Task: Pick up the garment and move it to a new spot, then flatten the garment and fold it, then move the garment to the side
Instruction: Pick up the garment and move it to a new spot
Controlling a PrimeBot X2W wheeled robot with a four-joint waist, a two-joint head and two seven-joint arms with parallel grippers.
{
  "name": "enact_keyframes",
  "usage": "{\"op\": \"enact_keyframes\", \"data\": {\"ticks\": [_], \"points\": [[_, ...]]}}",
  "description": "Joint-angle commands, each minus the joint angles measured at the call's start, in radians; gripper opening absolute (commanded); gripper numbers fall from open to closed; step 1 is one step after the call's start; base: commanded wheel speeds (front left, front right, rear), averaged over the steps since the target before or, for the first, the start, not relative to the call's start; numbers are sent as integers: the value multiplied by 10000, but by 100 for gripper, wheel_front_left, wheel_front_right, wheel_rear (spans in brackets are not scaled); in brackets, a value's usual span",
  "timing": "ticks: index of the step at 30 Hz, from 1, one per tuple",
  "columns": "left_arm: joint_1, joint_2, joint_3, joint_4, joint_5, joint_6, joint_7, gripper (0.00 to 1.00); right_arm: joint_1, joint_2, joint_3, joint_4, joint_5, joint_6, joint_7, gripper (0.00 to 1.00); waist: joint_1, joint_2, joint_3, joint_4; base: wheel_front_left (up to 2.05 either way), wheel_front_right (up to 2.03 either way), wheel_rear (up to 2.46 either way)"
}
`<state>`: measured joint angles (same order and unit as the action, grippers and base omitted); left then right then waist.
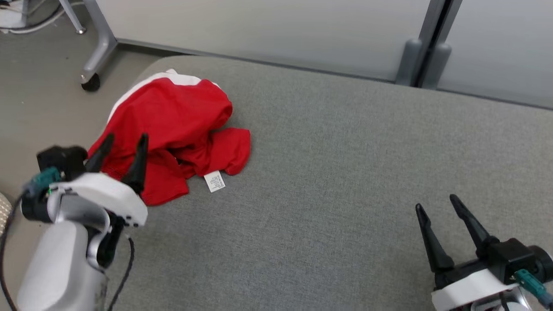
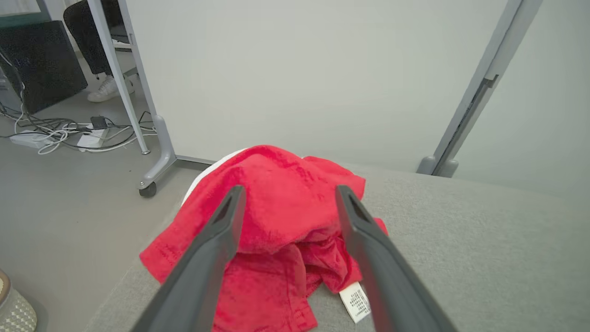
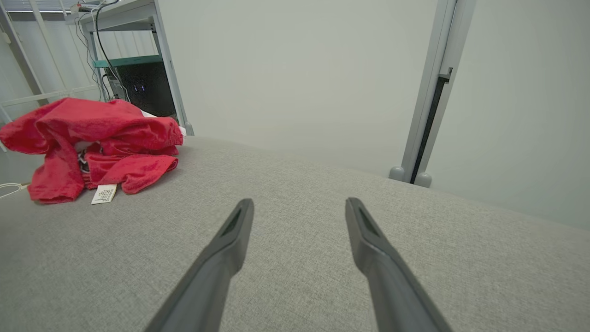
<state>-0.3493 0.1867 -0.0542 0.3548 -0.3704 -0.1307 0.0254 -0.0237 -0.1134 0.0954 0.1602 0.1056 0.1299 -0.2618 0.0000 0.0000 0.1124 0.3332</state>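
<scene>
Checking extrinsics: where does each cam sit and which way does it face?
Head view: on the head, facing forward and down at the grey surface; left tool at the red garment, right tool lower right.
Left wrist view: on that wrist, along its open fingers, garment close ahead.
Right wrist view: on that wrist, along its open fingers, garment far left.
Shared: garment and its white label.
</scene>
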Motion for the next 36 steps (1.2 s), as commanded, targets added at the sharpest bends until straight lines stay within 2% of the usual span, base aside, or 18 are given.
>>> {"op": "enact_keyframes", "data": {"ticks": [1,4,8,14,15,16,17,20,22,27,32,36], "points": [[-401,86,-8,133,-45,0,236,100,-247,-147,-8,-78,-40,15,-48,100,0,0,1091,-291,0,0,0],[-1802,169,93,832,-539,15,1276,100,-587,-393,85,-144,-88,15,-48,100,0,0,1830,-484,0,0,0],[-3233,460,193,2184,-684,386,2567,100,-957,-624,168,-216,-93,15,-48,100,0,0,2530,-768,0,0,0],[-4356,617,531,4221,-951,896,3159,100,-1182,-629,130,-261,17,10,-48,100,0,0,2910,-1249,0,0,0],[-4442,698,523,4498,-934,859,3157,79,-1193,-584,127,-269,54,10,-48,100,0,0,2901,-1322,0,0,0],[-4522,789,474,4746,-878,816,3119,25,-1202,-546,110,-281,91,10,-48,100,0,0,2868,-1383,0,0,0],[-4553,864,429,4975,-818,799,3085,0,-1201,-518,107,-274,109,10,-48,100,0,0,2815,-1433,0,0,0],[-4538,1013,446,5467,-732,831,2641,0,-1120,-404,58,-244,153,10,-48,100,0,0,2573,-1506,0,0,0],[-4494,1074,512,5608,-842,703,2194,0,-997,-346,30,-172,183,10,-48,100,0,0,2312,-1517,0,0,0],[-4464,1121,384,5165,-796,411,1302,0,-675,-155,-195,-57,245,9,-48,100,0,0,1547,-1318,0,0,0],[-4052,1296,162,3715,-858,181,1121,0,-215,131,-256,37,363,9,-48,100,0,0,565,-1303,0,0,0],[-3426,1377,4,1590,-1197,87,1699,0,75,355,-174,124,451,9,-48,100,0,0,-80,-1585,0,0,0]]}}
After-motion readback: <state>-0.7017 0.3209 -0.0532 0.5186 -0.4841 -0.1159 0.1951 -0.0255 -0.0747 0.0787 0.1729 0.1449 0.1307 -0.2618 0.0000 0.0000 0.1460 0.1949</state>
